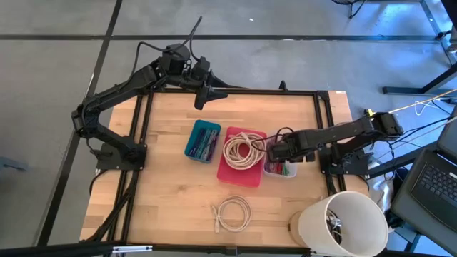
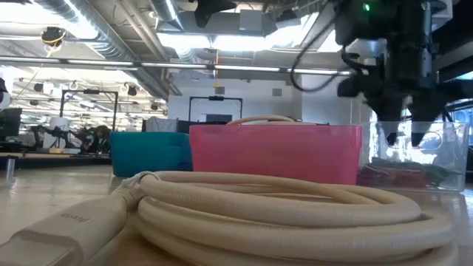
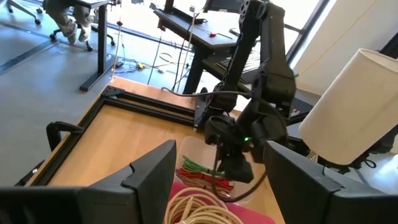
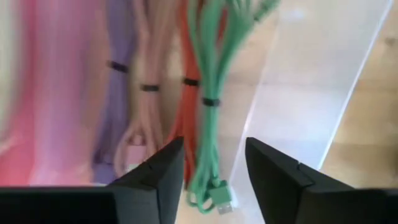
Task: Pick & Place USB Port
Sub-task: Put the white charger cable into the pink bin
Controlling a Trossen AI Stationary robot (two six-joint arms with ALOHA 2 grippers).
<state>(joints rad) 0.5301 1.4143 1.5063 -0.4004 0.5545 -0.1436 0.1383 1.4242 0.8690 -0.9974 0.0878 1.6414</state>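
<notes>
A coiled white USB cable (image 1: 232,213) lies flat on the wooden table near its front edge and fills the foreground of the low view (image 2: 244,214). My right gripper (image 1: 275,152) points down, open, inside the top of a clear bin (image 1: 282,170). Its fingertips (image 2: 403,137) hang above the bundled cables on the bin's floor. A tied green cable (image 4: 208,99) with its plug (image 4: 221,200) lies just below the gap between the fingers (image 4: 214,168). My left gripper (image 1: 202,98) waits open in the air over the table's far edge.
A pink bin (image 1: 241,175) holding a cream cable coil (image 1: 241,150) and a blue bin (image 1: 203,140) stand left of the clear bin. A large white shade (image 1: 343,223) stands at the front right corner. Bare table lies at the front left.
</notes>
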